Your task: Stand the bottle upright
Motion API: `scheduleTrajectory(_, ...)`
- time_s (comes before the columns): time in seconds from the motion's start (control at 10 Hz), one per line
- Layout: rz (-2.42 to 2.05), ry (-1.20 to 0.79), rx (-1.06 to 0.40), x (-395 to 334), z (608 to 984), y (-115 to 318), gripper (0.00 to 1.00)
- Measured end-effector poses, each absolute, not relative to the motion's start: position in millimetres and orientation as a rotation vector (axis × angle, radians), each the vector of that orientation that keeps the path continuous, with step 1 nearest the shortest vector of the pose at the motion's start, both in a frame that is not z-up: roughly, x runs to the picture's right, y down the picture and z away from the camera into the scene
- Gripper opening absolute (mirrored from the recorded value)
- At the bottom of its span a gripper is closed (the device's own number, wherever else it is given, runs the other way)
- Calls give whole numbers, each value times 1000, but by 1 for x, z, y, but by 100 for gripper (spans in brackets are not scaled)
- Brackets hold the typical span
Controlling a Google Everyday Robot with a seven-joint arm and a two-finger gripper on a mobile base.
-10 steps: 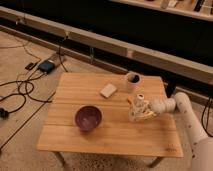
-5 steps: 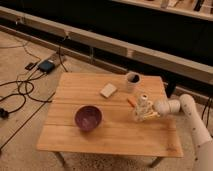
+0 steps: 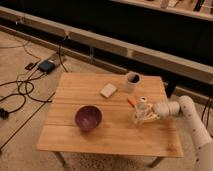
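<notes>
The bottle (image 3: 143, 105) stands on the right half of the wooden table (image 3: 115, 137), roughly upright with its pale cap at the top and its base at or very near the tabletop; whether it actually rests on the wood cannot be told. The gripper (image 3: 140, 119) is closed on the bottle's lower body, its pale fingers wrapped on either side so that only the neck and cap stand clear above them. The arm (image 3: 173, 107) reaches in from the right edge of the table, a thick white limb that bends down and out of view at the lower right corner. Just beside the bottle, on its left and a little further back, lies a small orange object (image 3: 131, 101), close to the bottle but not clearly touching it. Behind that, near the far edge of the table, stands a pale cup (image 3: 132, 81) with a dark inside, upright. To the left of the cup lies a flat pale block (image 3: 108, 90). Well apart from all of these, toward the front left of the table, sits a dark purple bowl (image 3: 88, 117), mouth upward. On the floor to the left of the table run black cables (image 3: 20, 93), and a small dark box (image 3: 46, 66) lies among them near the table's far left corner. A long pale ledge (image 3: 150, 54) runs across the dark wall behind.
</notes>
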State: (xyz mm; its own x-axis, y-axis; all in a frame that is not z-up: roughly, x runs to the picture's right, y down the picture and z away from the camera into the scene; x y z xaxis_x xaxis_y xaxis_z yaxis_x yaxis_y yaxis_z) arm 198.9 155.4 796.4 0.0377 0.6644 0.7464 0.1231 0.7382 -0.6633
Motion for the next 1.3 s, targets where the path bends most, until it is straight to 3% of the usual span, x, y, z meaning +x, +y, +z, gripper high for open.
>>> scheduleTrajectory(1.3,498,-1566,-708,184,801,166,0)
